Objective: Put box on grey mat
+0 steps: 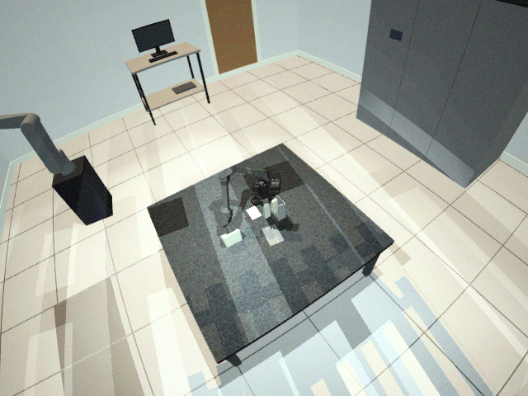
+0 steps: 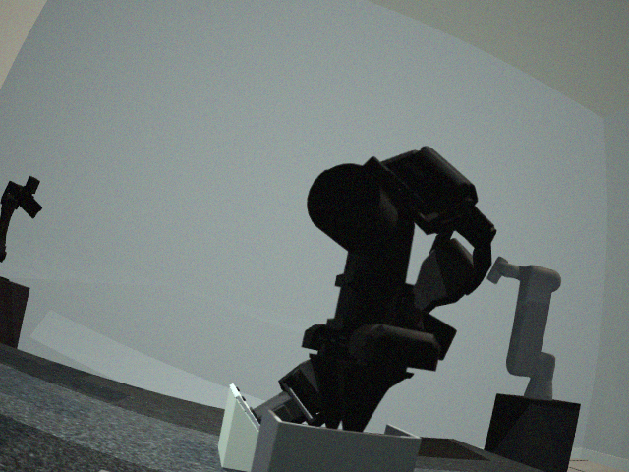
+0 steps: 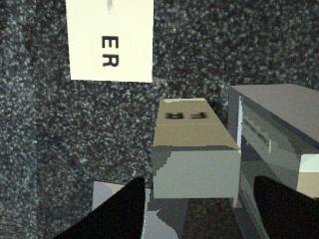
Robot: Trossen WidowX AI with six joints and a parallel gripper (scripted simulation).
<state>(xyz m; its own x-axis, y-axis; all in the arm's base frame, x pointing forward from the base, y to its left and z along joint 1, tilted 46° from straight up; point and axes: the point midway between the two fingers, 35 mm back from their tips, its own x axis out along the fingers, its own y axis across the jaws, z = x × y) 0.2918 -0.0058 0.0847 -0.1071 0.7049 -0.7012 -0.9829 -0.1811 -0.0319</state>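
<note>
Pale cream under hard light, a flat piece (image 1: 253,212) (image 3: 111,45) lies farthest left of the group in the wrist view, the letters ER legible and facing up. It appears to be the part wanted, resting on the dark tabletop (image 1: 256,272) apart from the bin; whether it is a box on its broad side or merely a card, I cannot certify.

Lower down on that side, partly behind a finger, is what I take for the grey mat (image 1: 272,235) (image 3: 106,199). The ER piece is not on it.

Next, a narrow box (image 1: 266,210) (image 2: 235,432) (image 3: 195,171) stands on end, its print too smeared to read; ER is not excluded. The gripper (image 1: 258,200) (image 2: 310,419) (image 3: 198,185) has its fingers apart, one to each side of this box's near end, clamped on nothing.

At the right stands the bin (image 1: 281,211) (image 2: 335,451) (image 3: 279,95), with another pale box (image 1: 274,205) (image 3: 310,184) at it.

Handling, in my judgement: light, stiff carton, smooth enough to slip, liable to crease if squeezed hard. Grip across the narrow thickness, near mid-length, leaving the printed face untouched. Recommended: confirm the code before closing.
</note>
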